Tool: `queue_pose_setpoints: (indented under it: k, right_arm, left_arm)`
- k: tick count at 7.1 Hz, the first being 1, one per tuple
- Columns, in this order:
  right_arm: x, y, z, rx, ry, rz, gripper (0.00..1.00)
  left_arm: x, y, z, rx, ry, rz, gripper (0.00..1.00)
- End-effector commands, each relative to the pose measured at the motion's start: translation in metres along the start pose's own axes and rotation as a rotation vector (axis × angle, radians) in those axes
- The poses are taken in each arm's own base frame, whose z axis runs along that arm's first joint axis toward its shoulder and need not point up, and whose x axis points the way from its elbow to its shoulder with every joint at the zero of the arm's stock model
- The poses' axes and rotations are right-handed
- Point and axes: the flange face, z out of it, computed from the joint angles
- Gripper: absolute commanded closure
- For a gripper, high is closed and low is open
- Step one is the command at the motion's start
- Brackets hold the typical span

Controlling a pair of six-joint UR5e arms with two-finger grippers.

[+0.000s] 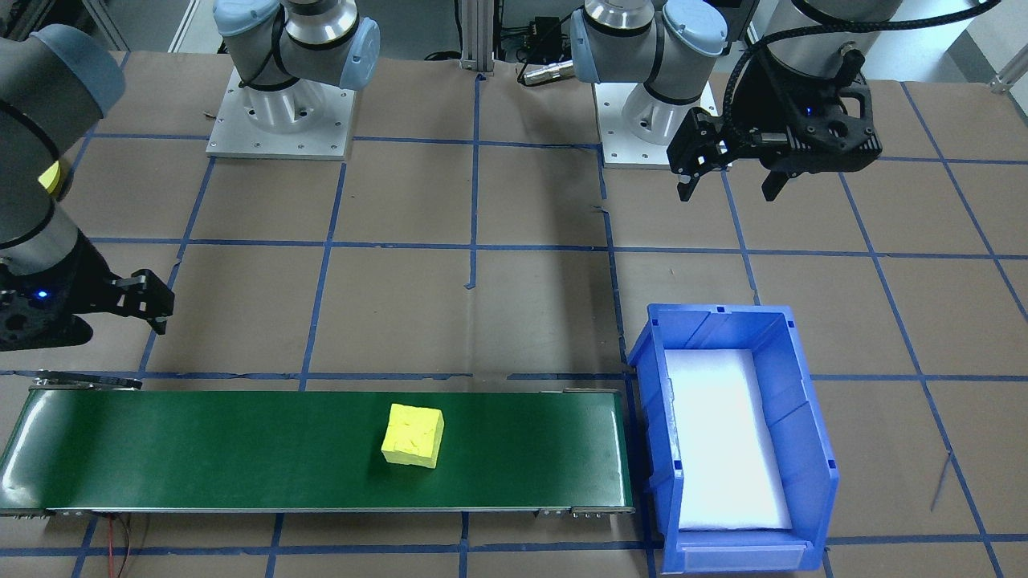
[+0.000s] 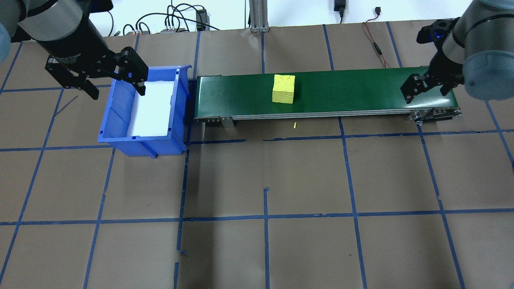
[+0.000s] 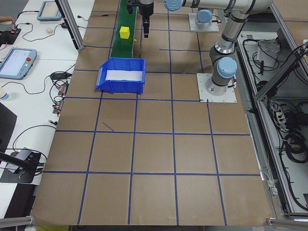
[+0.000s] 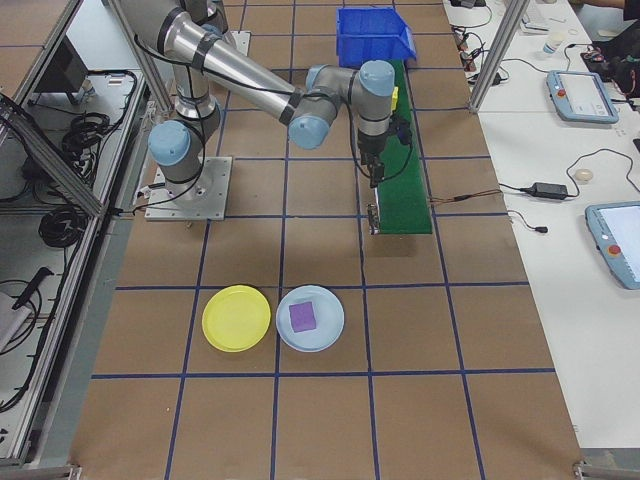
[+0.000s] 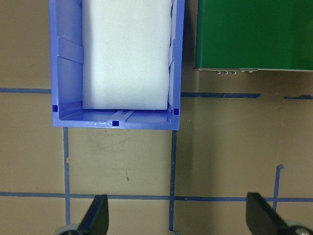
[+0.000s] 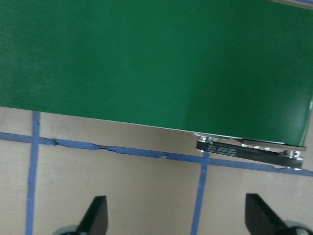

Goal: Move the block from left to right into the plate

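A yellow block (image 1: 413, 434) (image 2: 283, 88) lies mid-belt on the green conveyor (image 1: 201, 449) (image 2: 353, 86), touched by neither gripper. My left gripper (image 2: 116, 89) (image 1: 731, 191) hangs open and empty above the blue bin (image 2: 120, 124) (image 1: 815, 449); the left wrist view shows its fingers (image 5: 95, 218) spread wide over bare table. My right gripper (image 2: 427, 94) (image 6: 176, 218) hovers open and empty at the belt's far right end, well away from the block. A yellow plate (image 4: 236, 318) and a light blue plate (image 4: 330, 300) holding a purple block (image 4: 303, 317) sit on the table past the belt's right end.
The bin is lined with white foam (image 2: 150, 106) and butts against the belt's left end. Cables and control tablets (image 4: 575, 95) lie on side benches beyond the table. Blue tape lines cross the brown table; both arm bases (image 1: 281, 120) stand on the robot's side.
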Motion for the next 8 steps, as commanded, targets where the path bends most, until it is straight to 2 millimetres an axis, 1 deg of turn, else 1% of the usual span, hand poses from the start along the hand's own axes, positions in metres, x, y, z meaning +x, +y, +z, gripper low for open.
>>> queue_pose_setpoints:
  k: [1, 2, 3, 4, 6, 7, 8]
  right_arm:
    - [-0.074, -0.01, 0.004, -0.005, -0.077, 0.121, 0.0]
    - [-0.09, -0.016, 0.016, -0.015, -0.1, 0.139, 0.0]
    - [-0.093, -0.021, 0.028, -0.025, -0.135, 0.146, 0.0]
    - [-0.098, -0.027, 0.035, -0.021, -0.185, 0.18, 0.0]
    - [-0.098, -0.036, 0.048, -0.009, -0.204, 0.185, 0.0]
    - [-0.099, -0.052, 0.05, 0.003, -0.246, 0.218, 0.0]
    - [-0.095, -0.075, 0.047, 0.019, -0.251, 0.262, 0.0]
  left_arm:
    - [0.0, 0.0, 0.0, -0.001, 0.0, 0.0, 0.0]
    - [0.0, 0.0, 0.0, -0.001, 0.0, 0.0, 0.0]
    - [0.0, 0.0, 0.0, -0.001, 0.0, 0.0, 0.0]
    - [-0.001, 0.0, 0.0, -0.001, 0.0, -0.002, 0.0]
    - [0.0, 0.0, 0.0, -0.001, 0.0, 0.0, 0.0]
    - [-0.001, 0.0, 0.0, -0.001, 0.0, -0.002, 0.0]
    - [-0.001, 0.0, 0.0, -0.001, 0.0, -0.002, 0.0]
